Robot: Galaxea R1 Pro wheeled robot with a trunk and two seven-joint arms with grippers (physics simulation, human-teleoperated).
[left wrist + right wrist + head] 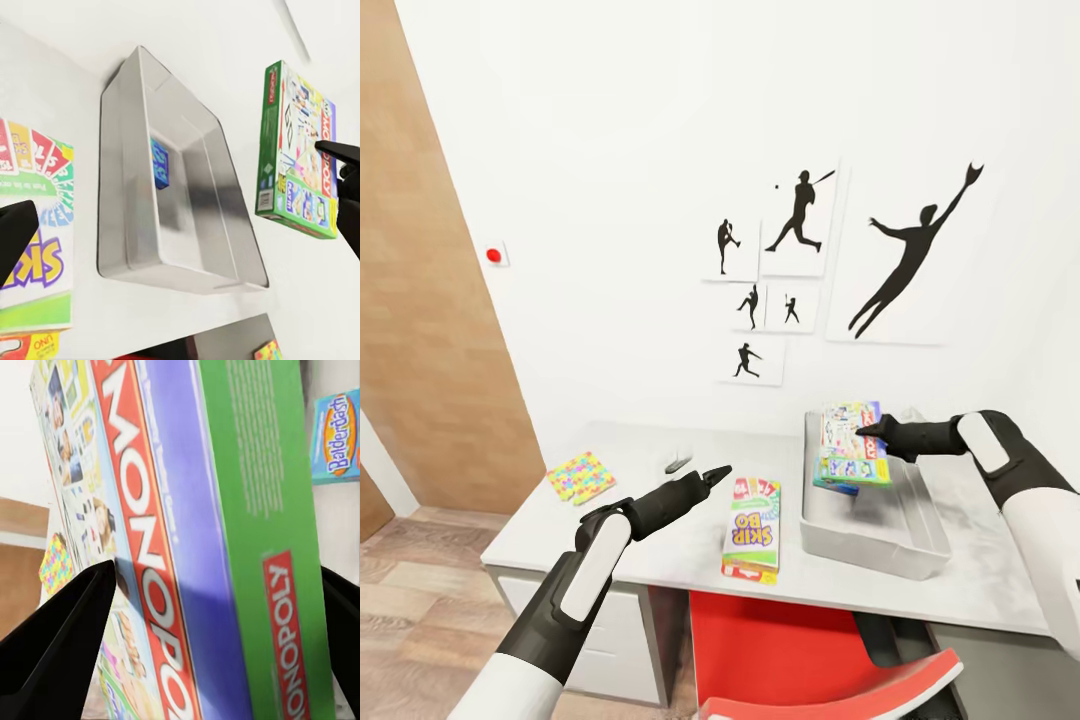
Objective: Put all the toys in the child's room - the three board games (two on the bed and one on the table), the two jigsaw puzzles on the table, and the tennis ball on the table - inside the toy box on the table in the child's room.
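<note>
Right now your right gripper (870, 432) pinches the MONOPOLY box (852, 444) by its edges and holds it tilted over the toy box (880, 535). Inside the toy box, the blue board game (159, 163) lies on the floor of the bin. Beside the toy box, on the tabletop (550, 530), the SKIP-BO box (752, 528) lies flat, with your left gripper (718, 472) by its left side; you cannot tell how its jaws stand. One jigsaw puzzle (581, 476) sits well apart from the toy box.
</note>
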